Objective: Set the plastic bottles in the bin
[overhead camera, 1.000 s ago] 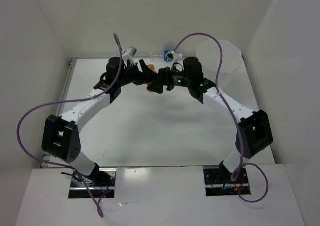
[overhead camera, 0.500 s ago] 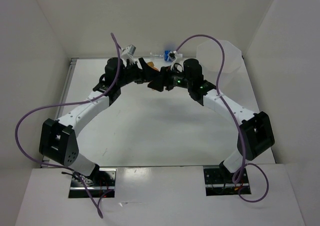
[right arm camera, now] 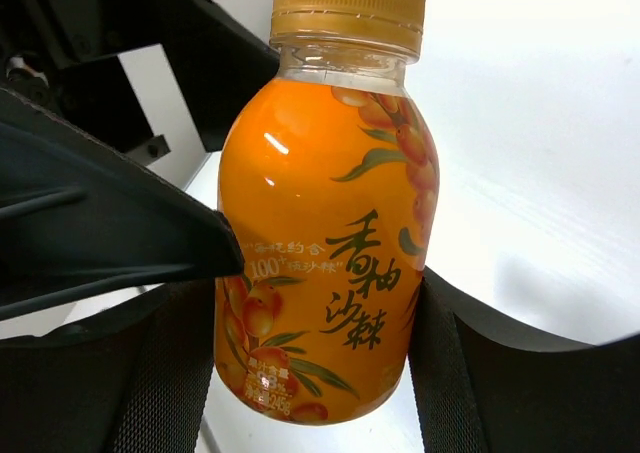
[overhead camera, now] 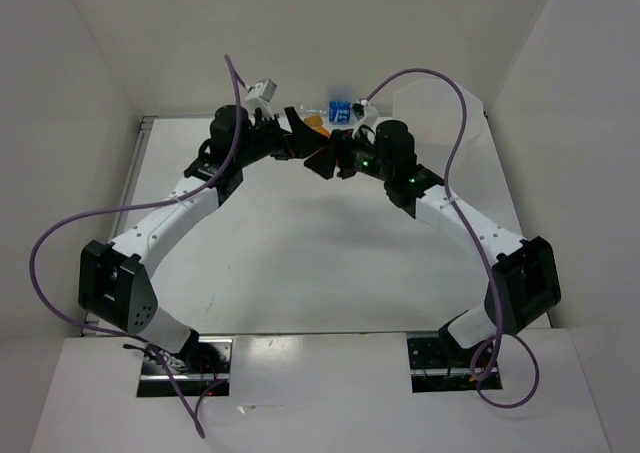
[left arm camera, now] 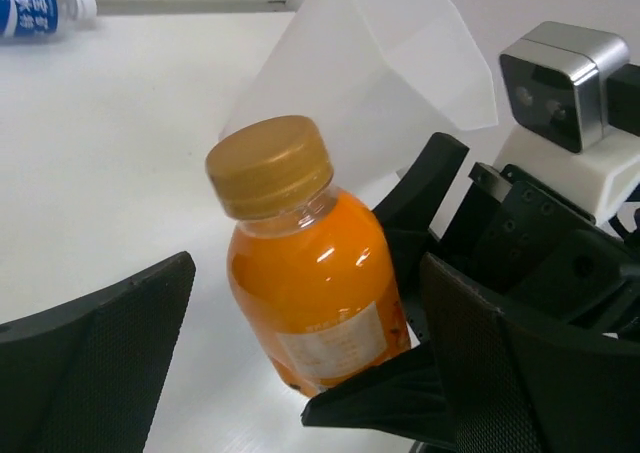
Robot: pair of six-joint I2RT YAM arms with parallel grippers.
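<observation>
- Right gripper (right arm camera: 315, 373) clamped on the liquid-filled orange bottle (right arm camera: 320, 203).
- Left gripper (left arm camera: 305, 273) spread wide either side of it.
- Bin (overhead camera: 440, 108) at far right corner; contents unclear.

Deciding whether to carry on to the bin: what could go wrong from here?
The right gripper pinches the stubby orange plastic bottle low down, and it sits tilted in the left wrist view, so it may pivot or slip. The open left gripper flanks it; swinging toward the tall translucent white bin could knock the bottle against its fingers.
</observation>
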